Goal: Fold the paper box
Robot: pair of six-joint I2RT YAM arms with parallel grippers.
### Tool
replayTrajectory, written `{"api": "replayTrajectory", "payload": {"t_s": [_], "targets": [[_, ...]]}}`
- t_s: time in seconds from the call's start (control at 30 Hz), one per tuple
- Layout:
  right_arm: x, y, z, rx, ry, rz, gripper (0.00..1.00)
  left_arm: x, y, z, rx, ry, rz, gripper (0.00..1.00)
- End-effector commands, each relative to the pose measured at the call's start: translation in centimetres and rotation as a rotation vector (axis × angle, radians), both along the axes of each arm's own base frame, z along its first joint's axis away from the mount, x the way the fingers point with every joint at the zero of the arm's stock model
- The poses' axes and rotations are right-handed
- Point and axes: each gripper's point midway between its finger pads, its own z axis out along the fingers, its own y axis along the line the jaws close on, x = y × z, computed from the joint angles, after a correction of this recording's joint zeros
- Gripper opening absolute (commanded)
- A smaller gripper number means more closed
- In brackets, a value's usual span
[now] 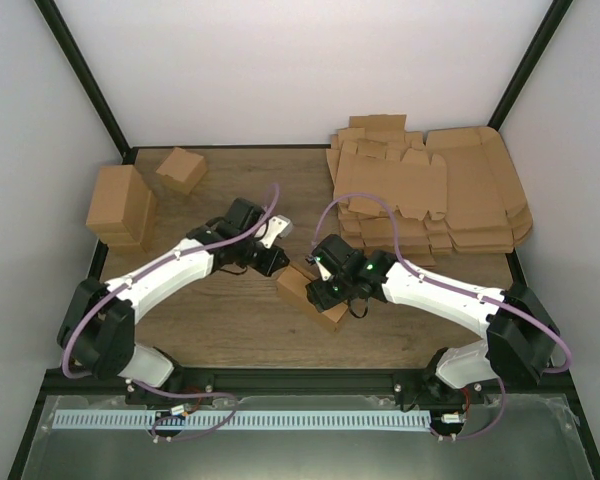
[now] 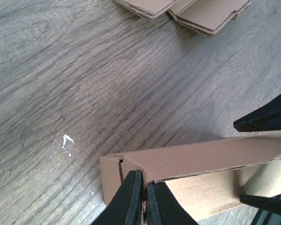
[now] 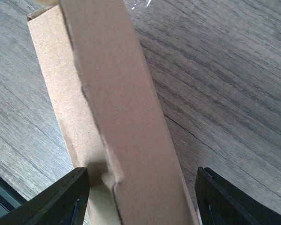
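Left end effector (image 2: 141,187) clenched at the paper box's (image 2: 201,159) corner — right end effector (image 3: 140,187) (spread wide) straddles it.

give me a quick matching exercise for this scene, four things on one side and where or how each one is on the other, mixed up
Things:
1. paper box
2. left gripper
3. right gripper
4. stack of flat cardboard sheets

States or places:
a. far right of the table
b. shut, at one end of the box
c. open, one finger on each side of the box
d. mid-table, between the two grippers

Pairs: 1-d, 2-b, 3-c, 4-a
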Motion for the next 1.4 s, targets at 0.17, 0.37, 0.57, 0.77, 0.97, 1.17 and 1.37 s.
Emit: {"api": "replayTrajectory", "payload": {"t_s": [0.17,0.37,0.57,0.77,0.97,1.17,1.37], "targets": [[0.4,-0.6,0.0,-0.047,-0.014,-0.031,0.66,-2.4,2.5,-3.8,0.12,0.035,-0.009,0.04],[0.5,-1.2,1.5,-0.038,-0.039,-0.059,0.68,-2.5,2.7,-3.7,0.105,0.061,0.039,0.04],[-0.2,-2.0,2.2,-0.032,-0.018,-0.086,0.7,-3.1,2.3,-3.5,0.043,0.111,0.115,0.04],[-0.3,-1.8,1.1,-0.037,0.001,-0.083,0.69,-3.6,1.6,-2.5,-0.033,0.155,0.168,0.05],[-0.4,-1.5,-0.4,-0.048,0.023,-0.081,0.66,-3.8,1.0,-1.8,-0.056,0.194,0.178,0.04],[-0.5,-1.7,-1.0,-0.06,0.028,-0.08,0.66,-3.8,1.3,-0.9,-0.068,0.15,0.199,0.31],[-0.5,-1.5,-0.8,-0.052,0.025,-0.067,0.66,-2.8,3.2,-0.2,0.008,0.05,0.247,0.42]]}}
